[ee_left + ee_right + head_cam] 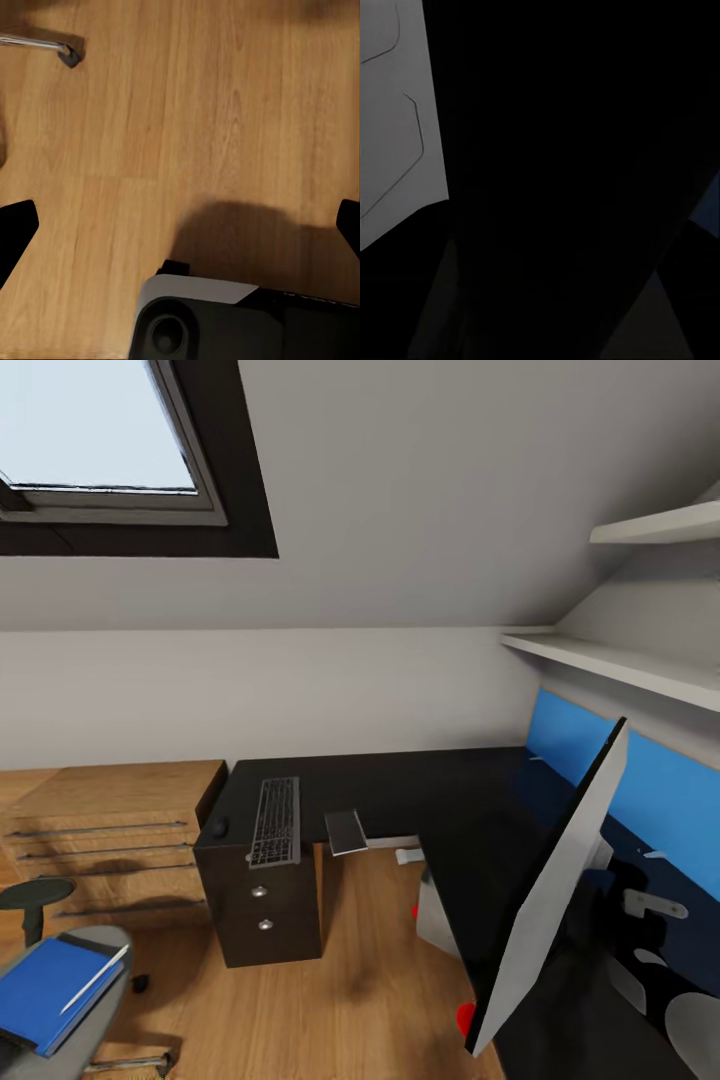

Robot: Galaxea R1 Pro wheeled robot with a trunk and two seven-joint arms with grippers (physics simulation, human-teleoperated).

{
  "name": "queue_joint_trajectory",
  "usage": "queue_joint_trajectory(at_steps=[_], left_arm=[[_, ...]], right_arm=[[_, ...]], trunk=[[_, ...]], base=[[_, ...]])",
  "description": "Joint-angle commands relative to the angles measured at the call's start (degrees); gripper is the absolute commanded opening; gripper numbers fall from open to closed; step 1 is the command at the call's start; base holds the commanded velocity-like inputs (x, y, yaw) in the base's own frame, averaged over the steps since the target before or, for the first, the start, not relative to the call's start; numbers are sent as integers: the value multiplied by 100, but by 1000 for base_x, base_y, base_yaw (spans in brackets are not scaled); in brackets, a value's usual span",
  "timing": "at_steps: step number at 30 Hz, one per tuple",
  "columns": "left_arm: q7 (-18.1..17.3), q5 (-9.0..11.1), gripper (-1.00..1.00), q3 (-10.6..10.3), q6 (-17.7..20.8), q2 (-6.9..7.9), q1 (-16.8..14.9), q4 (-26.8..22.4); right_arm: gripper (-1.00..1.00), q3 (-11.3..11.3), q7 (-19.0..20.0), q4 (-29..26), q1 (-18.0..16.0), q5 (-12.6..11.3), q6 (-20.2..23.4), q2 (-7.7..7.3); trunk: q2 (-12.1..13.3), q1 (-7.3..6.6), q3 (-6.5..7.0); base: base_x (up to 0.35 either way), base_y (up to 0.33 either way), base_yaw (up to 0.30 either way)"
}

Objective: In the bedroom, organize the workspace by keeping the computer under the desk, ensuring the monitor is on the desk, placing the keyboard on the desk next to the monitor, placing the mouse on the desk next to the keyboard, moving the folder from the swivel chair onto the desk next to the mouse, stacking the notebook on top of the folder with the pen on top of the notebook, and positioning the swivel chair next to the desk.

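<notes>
The left gripper (180, 225) is pointing down at the wooden floor (187, 112), fingers spread wide apart. I cannot tell the right gripper's state. At lower right the monitor (555, 890) is tilting over the desk (400, 790); the folder (45, 990) is lying on the swivel chair (100, 945) at lower left.

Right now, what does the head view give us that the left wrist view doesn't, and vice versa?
Head view alone: the desk carrying the keyboard, the notebook at its front edge and the tilted monitor; the folder with the pen on it, lying on the swivel chair.
Left wrist view alone: the left gripper's dark fingers spread wide, and a chrome chair leg with castor.
Shared: the wood floor.
</notes>
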Motion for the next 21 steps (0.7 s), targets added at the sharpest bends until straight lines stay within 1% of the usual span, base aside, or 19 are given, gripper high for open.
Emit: queue_joint_trajectory(at_steps=[1, 14, 15, 17, 19, 21], left_arm=[[26, 33, 100, -16, -10, 1, 1, -7], [27, 33, 100, -16, -12, 0, 2, -7], [55, 33, 100, 8, -34, -28, 2, -39], [59, 33, 100, 14, -44, -43, 1, -58], [60, 33, 100, 18, -47, -46, 1, -62], [62, 37, 100, 19, -81, -22, 1, -71]], right_arm=[[-100, 148, -40, 38, -3, -17, -39, 0], [-100, 176, -23, 112, -3, 19, -55, 5], [-100, -89, -10, 65, -3, 109, -47, 40], [-100, -16, -10, 62, -3, 9, -63, 87], [-100, -27, -10, 61, -3, 88, -66, 133], [-100, -96, -12, 60, -3, 172, -69, 140]], trunk=[[-9, -1, -10], [-9, -1, -10], [-9, -1, -7], [-9, -1, -7], [-9, -1, -7], [-9, -1, -7]], base=[[-331, 0, 0], [-316, 0, 0], [0, 0, 0], [0, 0, 0], [0, 0, 0], [0, 0, 0]])
